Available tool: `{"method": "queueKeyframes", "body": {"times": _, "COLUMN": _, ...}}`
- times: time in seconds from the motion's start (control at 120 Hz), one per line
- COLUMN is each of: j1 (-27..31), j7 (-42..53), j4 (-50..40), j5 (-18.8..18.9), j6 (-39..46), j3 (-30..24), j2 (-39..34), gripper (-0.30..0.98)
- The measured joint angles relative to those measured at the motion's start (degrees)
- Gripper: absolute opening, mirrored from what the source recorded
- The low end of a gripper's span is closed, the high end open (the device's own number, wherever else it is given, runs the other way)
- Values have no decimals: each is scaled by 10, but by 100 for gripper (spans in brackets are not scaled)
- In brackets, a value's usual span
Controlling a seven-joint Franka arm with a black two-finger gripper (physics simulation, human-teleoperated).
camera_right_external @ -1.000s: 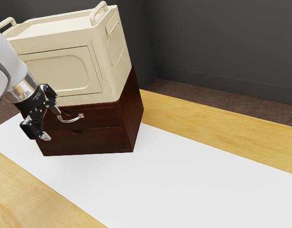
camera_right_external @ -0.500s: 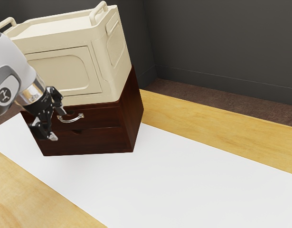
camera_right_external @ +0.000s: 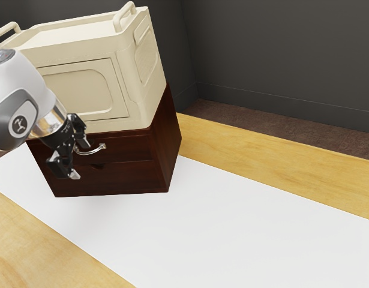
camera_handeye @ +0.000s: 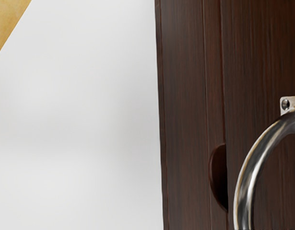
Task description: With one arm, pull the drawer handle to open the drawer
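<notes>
My black gripper point(camera_right_external: 79, 159) is open at the exterior view's left, one finger higher and one lower, in front of the dark brown drawer cabinet point(camera_right_external: 125, 177). The curved silver handle point(camera_right_external: 93, 151) on the upper drawer front point(camera_right_external: 127, 150) is close by the fingertips, its near end partly hidden behind them. Whether they touch cannot be told. In the wrist view the handle point(camera_handeye: 249, 177) arcs out from the wood of the drawer front point(camera_handeye: 262, 62), its bracket screwed on. Both drawers look shut.
A cream storage box point(camera_right_external: 82, 90) with raised handles stands on the cabinet. White sheeting point(camera_right_external: 220, 222) covers the middle of the wooden table point(camera_right_external: 280, 162), running beneath the cabinet. A dark wall point(camera_right_external: 280, 54) rises behind.
My gripper has moved toward the exterior view's right and come closer to the handle, staying open. The cabinet, its drawers and the cream box have not moved.
</notes>
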Motion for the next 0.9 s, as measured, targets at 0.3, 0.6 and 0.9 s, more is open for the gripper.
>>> {"method": "queueKeyframes", "body": {"times": 0.3, "j1": 5, "j7": 3, "j4": 1, "j5": 1, "j6": 10, "j3": 1, "j2": 8, "gripper": 69}}
{"method": "queueKeyframes", "body": {"times": 0.6, "j1": 7, "j7": 5, "j4": 0, "j5": 0, "j6": 15, "j3": 1, "j2": 12, "gripper": 68}}
{"method": "queueKeyframes", "body": {"times": 0.9, "j1": 7, "j7": 6, "j4": 0, "j5": -9, "j6": 18, "j3": 3, "j2": 13, "gripper": 42}}
